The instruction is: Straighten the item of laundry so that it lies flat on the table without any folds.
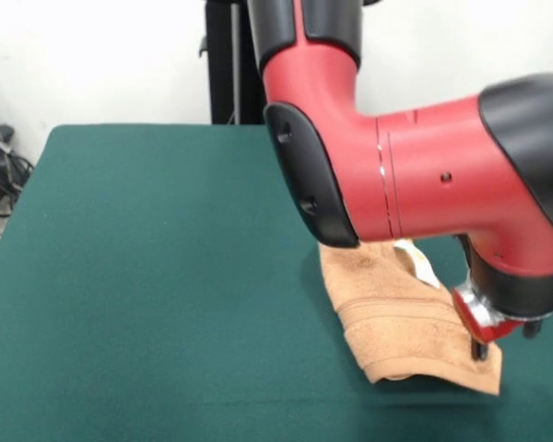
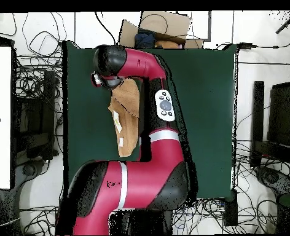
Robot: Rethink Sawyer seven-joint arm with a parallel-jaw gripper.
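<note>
The towel (image 1: 401, 322) lay nearest the camera in the front view, toward the right of the table (image 1: 147, 276), partly hidden behind the arm (image 1: 424, 175). It was not flat: it looked folded over itself, a woven band crossing its middle and white tags (image 1: 419, 261) at its far edge. From overhead its long axis ran along the table's depth (image 2: 128, 120). The claw (image 1: 479, 350) pressed on the towel's near right corner; whether clenched or released could not be told.

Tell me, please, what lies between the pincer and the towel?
Nothing: in the front view the pincer reaches down onto the towel's near corner.
</note>
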